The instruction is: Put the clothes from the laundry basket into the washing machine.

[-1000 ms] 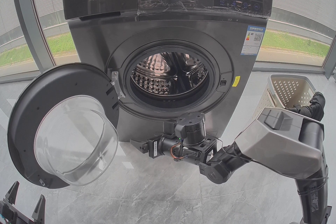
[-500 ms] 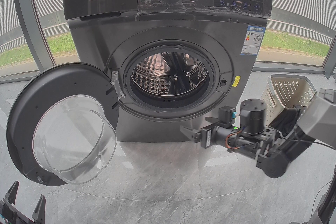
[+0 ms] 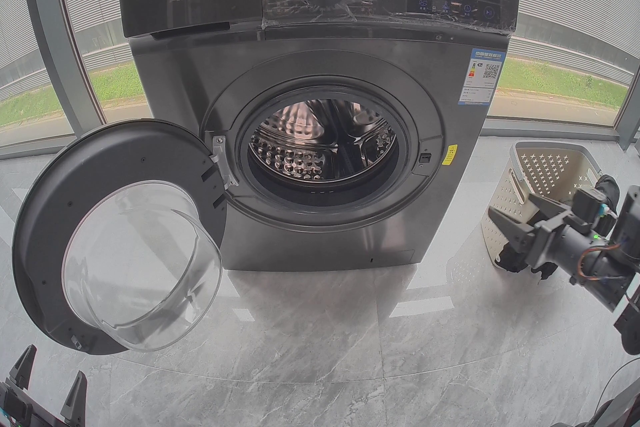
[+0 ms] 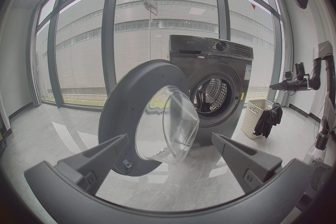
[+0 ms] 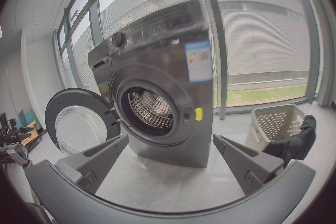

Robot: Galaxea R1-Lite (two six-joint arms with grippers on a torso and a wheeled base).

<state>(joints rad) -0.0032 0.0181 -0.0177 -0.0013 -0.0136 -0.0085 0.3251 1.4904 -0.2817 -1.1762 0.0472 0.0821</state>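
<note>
The grey washing machine stands with its round door swung open to the left, and its drum shows bare metal. To its right on the floor is the beige laundry basket, with black clothes draped over its near rim. My right gripper hangs open and holds nothing, just in front of the basket's near side. In the right wrist view the right gripper faces the machine, with the basket and the clothes off to one side. My left gripper sits low and open, near the door.
Glossy grey floor tiles spread in front of the machine. Tall windows and their frames run behind it. The open door juts out over the floor on the left, close to the left gripper.
My right arm has swung from in front of the machine's base across to the right, ending by the basket. Its gripper stayed open. The left gripper has not moved.
</note>
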